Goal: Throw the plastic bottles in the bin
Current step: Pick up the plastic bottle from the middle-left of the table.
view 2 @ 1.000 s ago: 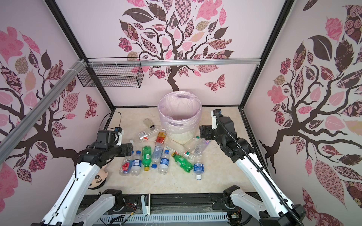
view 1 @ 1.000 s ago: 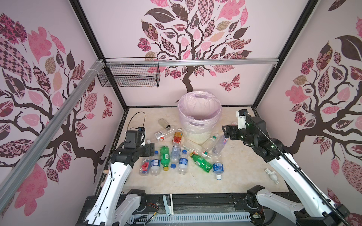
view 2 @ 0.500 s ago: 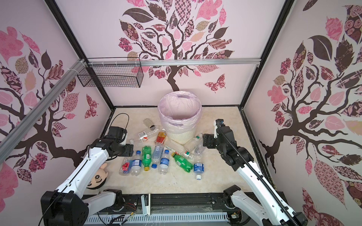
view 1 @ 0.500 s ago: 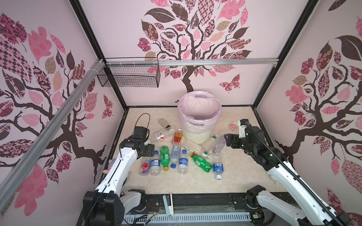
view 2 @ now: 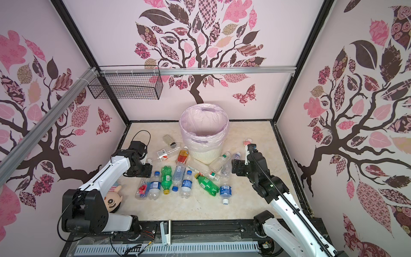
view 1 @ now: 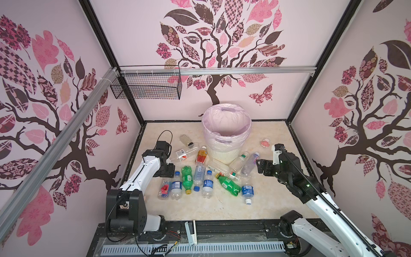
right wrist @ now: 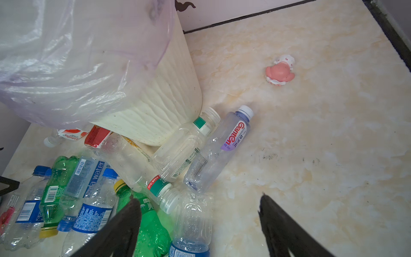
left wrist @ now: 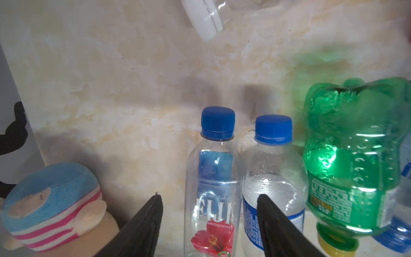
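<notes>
Several plastic bottles lie on the floor in front of the bin point(view 1: 224, 155) point(view 2: 205, 155) point(right wrist: 169, 93), a white ribbed basket with a pink liner. My left gripper point(left wrist: 208, 195) point(view 1: 166, 172) is low and open, its jaws either side of the clear Fiji bottle point(left wrist: 213, 189) point(view 1: 164, 189), with a gap on one side. Beside that bottle lie a blue-capped bottle point(left wrist: 273, 178) and a green one point(left wrist: 355, 160). My right gripper point(right wrist: 198, 197) point(view 1: 260, 166) hangs open and empty above a clear blue-labelled bottle point(right wrist: 193, 222) and a purple-labelled one point(right wrist: 220, 151).
A brownish jar point(view 1: 186, 140) lies left of the bin, and a small pink toy point(view 1: 265, 142) point(right wrist: 280, 71) to its right. A plush head point(view 2: 112, 198) point(left wrist: 55, 204) sits by the left wall near my left arm. A black wire basket point(view 1: 146, 89) hangs on the back left.
My left arm has dropped lower over the Fiji bottle and its jaws have narrowed. My right arm has come down and towards the front, jaws unchanged.
</notes>
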Controlling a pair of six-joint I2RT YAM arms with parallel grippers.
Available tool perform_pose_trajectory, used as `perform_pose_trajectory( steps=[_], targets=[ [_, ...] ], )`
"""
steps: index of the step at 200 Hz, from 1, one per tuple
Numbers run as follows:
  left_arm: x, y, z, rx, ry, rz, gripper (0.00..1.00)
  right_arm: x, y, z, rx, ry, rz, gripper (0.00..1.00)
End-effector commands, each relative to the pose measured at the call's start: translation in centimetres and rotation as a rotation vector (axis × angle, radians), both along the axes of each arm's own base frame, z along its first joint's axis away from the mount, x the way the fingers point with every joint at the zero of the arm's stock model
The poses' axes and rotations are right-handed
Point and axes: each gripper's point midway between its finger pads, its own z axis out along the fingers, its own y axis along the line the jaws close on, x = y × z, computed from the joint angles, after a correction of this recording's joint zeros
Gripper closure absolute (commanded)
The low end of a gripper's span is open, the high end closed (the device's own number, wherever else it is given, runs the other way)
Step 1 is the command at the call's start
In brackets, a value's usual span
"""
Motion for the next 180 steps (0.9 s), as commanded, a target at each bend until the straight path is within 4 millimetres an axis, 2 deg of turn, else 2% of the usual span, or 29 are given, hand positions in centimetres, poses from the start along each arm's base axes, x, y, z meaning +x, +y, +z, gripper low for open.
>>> perform_pose_trajectory(
  steps=[1, 71, 180],
  targets=[
    [0.6, 0.2, 0.7, 0.008, -0.004, -0.011, 0.3, -0.3, -0.1, 0.4, 0.013, -0.012, -0.002, 0.14],
    [0.3, -0.3, -1.8, -0.016, 0.123, -0.027, 0.34, -0.2, -0.2, 0.4, 0.002, -0.017, -0.003, 0.14],
    [0.0, 0.5, -3.4, 0.014, 0.202, 0.001, 0.39, -0.2, -0.2, 0.3, 0.0, -0.016, -0.007, 0.14]
  ],
)
